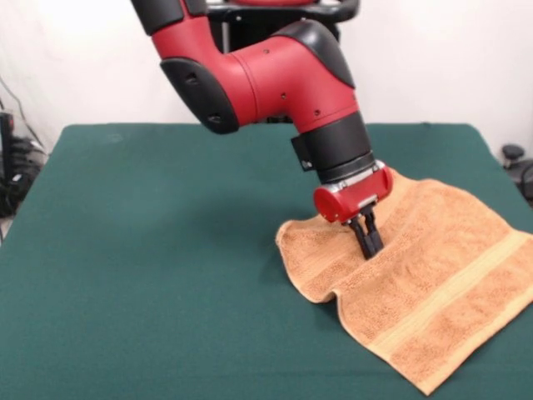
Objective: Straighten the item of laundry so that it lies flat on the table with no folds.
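While the dark green tabletop (150, 250) fills most of the front view, the red and black arm (266, 79) comes down from 12 o'clock and leans toward 4 o'clock. Its black wrist ends in a red cap, and the jaws (369, 242) point down from that.

The orange-tan towel (441, 283) lies at 4 o'clock of the tabletop's middle, spread as a rough diamond. Its 3 o'clock side runs out of the picture at the right edge. One pale woven band crosses it from about 7 o'clock up to 3 o'clock. A second, fainter band shows near the 10 o'clock edge. That edge is not flat: it curls and bulges, with a small dip at the towel's 8 o'clock corner. The rest of the towel looks mostly smooth.

Jaws sit over the towel's 10 o'clock part, just inside the curled edge, tips down on the cloth. Most of the towel lies at 4 o'clock of the jaws; only the rumpled strip lies at 9 o'clock of them. The two black fingers (365, 236) look close together, but can't tell if they pinch cloth or just press on it.
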Tool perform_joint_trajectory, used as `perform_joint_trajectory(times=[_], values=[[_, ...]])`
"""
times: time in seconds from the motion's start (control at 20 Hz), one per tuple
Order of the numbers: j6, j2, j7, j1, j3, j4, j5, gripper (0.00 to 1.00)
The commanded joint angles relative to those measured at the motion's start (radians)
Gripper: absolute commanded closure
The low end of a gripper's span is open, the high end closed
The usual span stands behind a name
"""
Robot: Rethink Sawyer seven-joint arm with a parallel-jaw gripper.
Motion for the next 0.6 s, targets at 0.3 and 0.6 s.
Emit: perform_joint_trajectory(times=[0.3,0.6], values=[[0.471,0.083,-0.169,-0.031,-0.137,-0.036,-0.028,1.00],[0.487,0.082,-0.171,-0.028,-0.140,-0.040,-0.035,1.00]])
